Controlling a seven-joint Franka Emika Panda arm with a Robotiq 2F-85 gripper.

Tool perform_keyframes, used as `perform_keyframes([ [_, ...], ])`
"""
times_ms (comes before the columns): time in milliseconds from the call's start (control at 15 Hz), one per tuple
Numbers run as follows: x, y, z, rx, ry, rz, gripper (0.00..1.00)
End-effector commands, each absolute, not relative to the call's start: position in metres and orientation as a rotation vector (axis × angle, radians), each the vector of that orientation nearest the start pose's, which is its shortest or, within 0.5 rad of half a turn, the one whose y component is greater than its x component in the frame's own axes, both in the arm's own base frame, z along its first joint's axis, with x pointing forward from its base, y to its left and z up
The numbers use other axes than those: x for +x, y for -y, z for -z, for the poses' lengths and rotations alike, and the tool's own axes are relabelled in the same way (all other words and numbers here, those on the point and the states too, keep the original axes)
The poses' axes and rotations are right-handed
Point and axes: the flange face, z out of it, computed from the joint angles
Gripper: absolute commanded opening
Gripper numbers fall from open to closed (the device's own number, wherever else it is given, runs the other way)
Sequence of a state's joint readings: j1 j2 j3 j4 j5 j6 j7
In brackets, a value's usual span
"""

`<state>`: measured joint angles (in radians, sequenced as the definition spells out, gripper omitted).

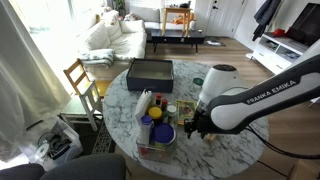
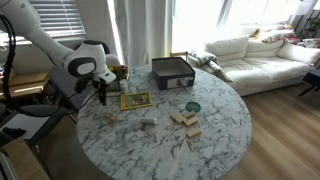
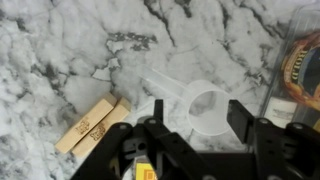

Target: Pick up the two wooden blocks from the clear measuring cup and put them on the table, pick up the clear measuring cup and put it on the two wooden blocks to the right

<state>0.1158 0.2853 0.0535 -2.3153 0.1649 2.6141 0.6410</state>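
Two wooden blocks [image 3: 93, 126] lie side by side on the bench [image 3: 60, 50], at the lower left of the wrist view. They are outside the clear measuring cup [image 3: 205, 104], which appears empty. The first stage is judged complete. The claw [image 3: 197, 120] is spread open and grips nothing, with one jaw on each side of the cup at frame centre. Remaining steps: close on the cup, lift it, and set it on the two blocks.
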Motion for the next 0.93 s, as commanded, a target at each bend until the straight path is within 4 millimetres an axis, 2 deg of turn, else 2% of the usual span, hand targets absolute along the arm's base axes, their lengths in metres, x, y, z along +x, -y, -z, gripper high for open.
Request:
perform_keyframes([
  [0,0.517,-0.088,-0.212,-2.895,-0.918,-0.007,0.37],
  [200,0.518,-0.088,-0.209,-2.893,-0.92,0.006,0.11],
  [333,0.518,-0.084,-0.21,-2.896,-0.934,0.005,0.0],
  [667,0.519,-0.062,-0.227,-2.892,-1.011,-0.01,0.01],
  [867,0.517,-0.041,-0.248,-2.859,-1.08,-0.011,0.01],
])
